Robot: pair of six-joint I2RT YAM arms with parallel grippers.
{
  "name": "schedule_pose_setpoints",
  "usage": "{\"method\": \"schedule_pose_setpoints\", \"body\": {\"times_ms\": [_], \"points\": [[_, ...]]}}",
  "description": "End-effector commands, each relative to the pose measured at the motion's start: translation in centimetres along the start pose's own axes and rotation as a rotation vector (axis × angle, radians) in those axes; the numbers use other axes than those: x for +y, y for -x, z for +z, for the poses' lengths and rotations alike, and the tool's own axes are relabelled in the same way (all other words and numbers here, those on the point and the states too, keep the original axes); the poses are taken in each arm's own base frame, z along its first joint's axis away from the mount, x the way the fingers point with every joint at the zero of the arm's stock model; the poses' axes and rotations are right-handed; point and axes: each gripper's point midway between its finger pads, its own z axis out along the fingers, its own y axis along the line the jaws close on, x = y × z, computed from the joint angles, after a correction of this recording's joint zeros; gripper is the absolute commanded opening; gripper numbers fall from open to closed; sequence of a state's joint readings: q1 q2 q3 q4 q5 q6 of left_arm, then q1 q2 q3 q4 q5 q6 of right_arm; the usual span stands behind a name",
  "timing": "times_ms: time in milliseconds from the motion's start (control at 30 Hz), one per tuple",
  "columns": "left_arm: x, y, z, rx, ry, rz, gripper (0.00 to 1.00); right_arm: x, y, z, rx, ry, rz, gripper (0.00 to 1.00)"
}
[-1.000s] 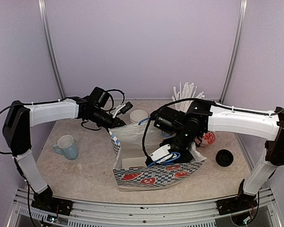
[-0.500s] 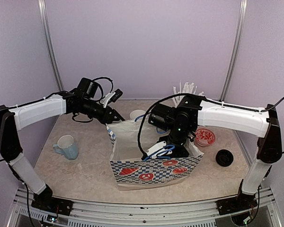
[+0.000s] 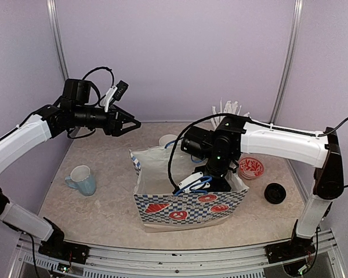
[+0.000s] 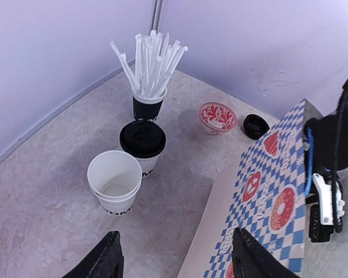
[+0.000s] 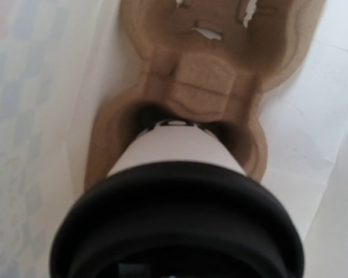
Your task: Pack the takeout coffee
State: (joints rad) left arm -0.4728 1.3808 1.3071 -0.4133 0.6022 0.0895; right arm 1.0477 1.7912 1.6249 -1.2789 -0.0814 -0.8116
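Observation:
My right gripper (image 3: 204, 180) reaches down inside the blue-checked paper bag (image 3: 180, 211). Its fingers are hidden behind a white takeout cup (image 5: 177, 147) with a black lid (image 5: 180, 226), which it holds. The cup's base sits in a well of a brown cardboard carrier (image 5: 220, 75) on the bag's floor. My left gripper (image 3: 127, 123) is open and empty, raised above the table, left of the bag. Below it stand an open white cup (image 4: 114, 180) and a lidded white cup (image 4: 142, 142); the open cup also shows in the top view (image 3: 169, 141).
A black cup of white straws (image 4: 149, 104) stands behind the cups. A red patterned bowl (image 3: 252, 168) and a loose black lid (image 3: 274, 193) lie right of the bag. A light-blue mug (image 3: 83, 179) stands at the left. The bag's side (image 4: 267, 197) is near my left gripper.
My left arm has let go of the bag's rim and moved up and left. My right arm has stayed still in the bag with the cup.

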Motion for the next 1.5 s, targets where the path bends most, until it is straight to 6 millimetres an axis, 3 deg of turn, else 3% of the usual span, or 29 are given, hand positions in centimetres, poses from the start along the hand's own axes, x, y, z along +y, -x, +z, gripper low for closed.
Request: {"method": "schedule_pose_setpoints", "body": {"times_ms": [0,200,400,633,933,1100,1167,1333,1467], "points": [[-3.9,2.4,-1.8,-0.083,-0.086,0.112,0.64,0.5,-1.0,0.3,0.042,0.036,0.033,0.71],[-7.8,1.4,-0.3,0.000,-0.160,0.199,0.68,-0.1,0.0,-1.4,-0.007,0.003,0.024,0.83],[-9.3,0.5,2.5,0.056,-0.191,0.236,0.69,-0.6,1.3,-3.7,-0.065,-0.019,0.014,0.94],[-10.1,0.5,5.1,0.093,-0.234,0.256,0.64,-0.4,1.4,-4.4,-0.080,-0.030,0.008,0.99],[-11.2,-0.5,7.5,0.172,-0.312,0.259,0.40,-2.0,2.5,-8.4,-0.143,-0.155,-0.012,0.99],[-11.5,-0.8,7.8,0.187,-0.337,0.247,0.12,-2.2,3.0,-10.6,-0.186,-0.205,-0.033,0.99],[-11.5,-0.6,7.9,0.183,-0.333,0.245,0.06,-2.5,3.2,-11.9,-0.201,-0.238,-0.039,0.99],[-11.1,0.2,7.5,0.153,-0.285,0.247,0.00,-3.5,3.2,-16.9,-0.241,-0.393,-0.063,0.99],[-11.0,0.3,7.0,0.120,-0.241,0.250,0.00,-4.1,1.5,-21.4,-0.235,-0.567,-0.064,0.99]]}}
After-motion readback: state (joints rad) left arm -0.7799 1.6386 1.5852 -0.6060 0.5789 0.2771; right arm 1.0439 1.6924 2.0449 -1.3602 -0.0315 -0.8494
